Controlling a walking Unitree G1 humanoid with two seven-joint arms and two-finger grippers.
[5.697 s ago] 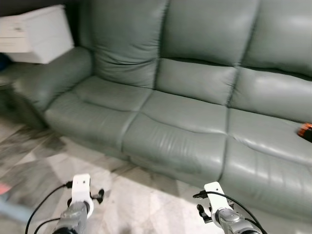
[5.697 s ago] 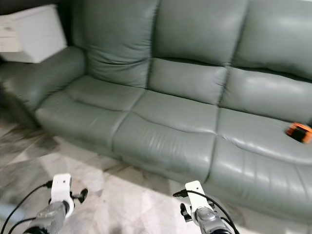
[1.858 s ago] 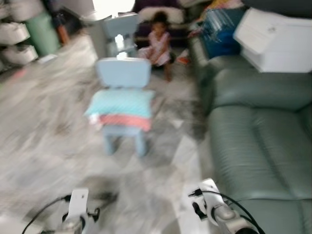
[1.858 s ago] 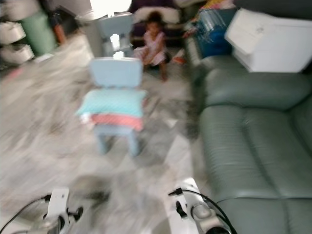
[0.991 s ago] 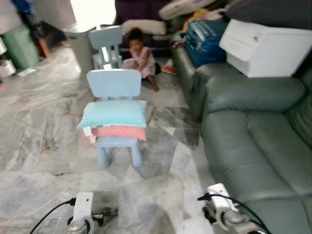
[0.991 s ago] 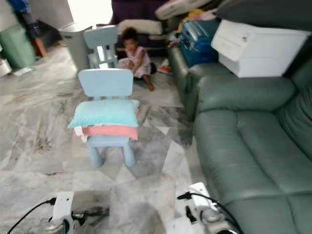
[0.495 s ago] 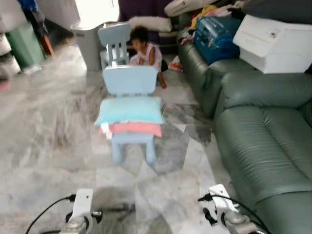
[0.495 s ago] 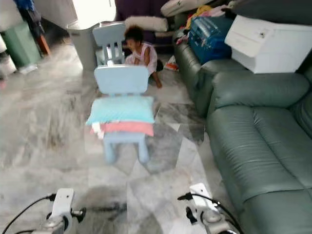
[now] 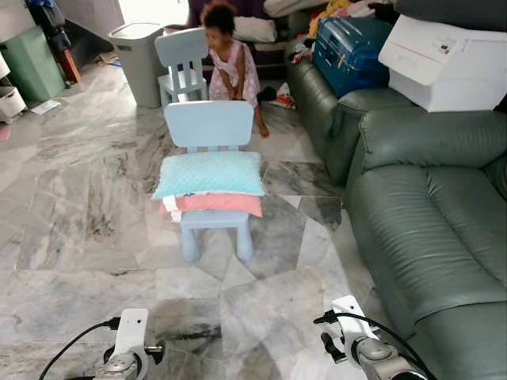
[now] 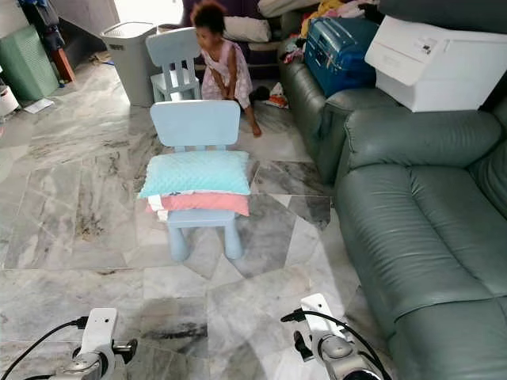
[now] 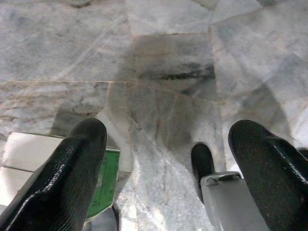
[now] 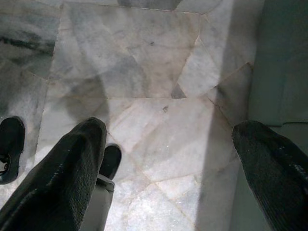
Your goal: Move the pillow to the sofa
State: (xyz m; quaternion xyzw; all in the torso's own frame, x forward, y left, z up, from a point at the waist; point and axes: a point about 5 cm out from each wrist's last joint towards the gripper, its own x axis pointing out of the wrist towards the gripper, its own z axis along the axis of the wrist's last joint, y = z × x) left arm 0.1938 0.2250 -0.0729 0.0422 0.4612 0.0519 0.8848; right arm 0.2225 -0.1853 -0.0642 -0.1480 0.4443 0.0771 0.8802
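Ahead on the marble floor (image 9: pixel 71 206) stood a small blue chair (image 9: pixel 209 127); on its seat lay the teal pillow (image 9: pixel 209 174), stacked on a pink pillow (image 9: pixel 218 203); the sofa (image 9: pixel 428 229) ran along the right, well apart from the chair, with a white box (image 9: pixel 444 63) on its armrest and a blue case (image 9: pixel 348 43) beyond; behind the chair stood a child (image 9: pixel 228 59), a second chair (image 9: pixel 184 55) and a grey bin (image 9: pixel 139 51); the left gripper (image 11: pixel 166 159) hung low over the floor, fingers spread wide, holding nothing; the right gripper (image 12: pixel 168 159) hung likewise beside the sofa's edge, fingers wide apart and empty.
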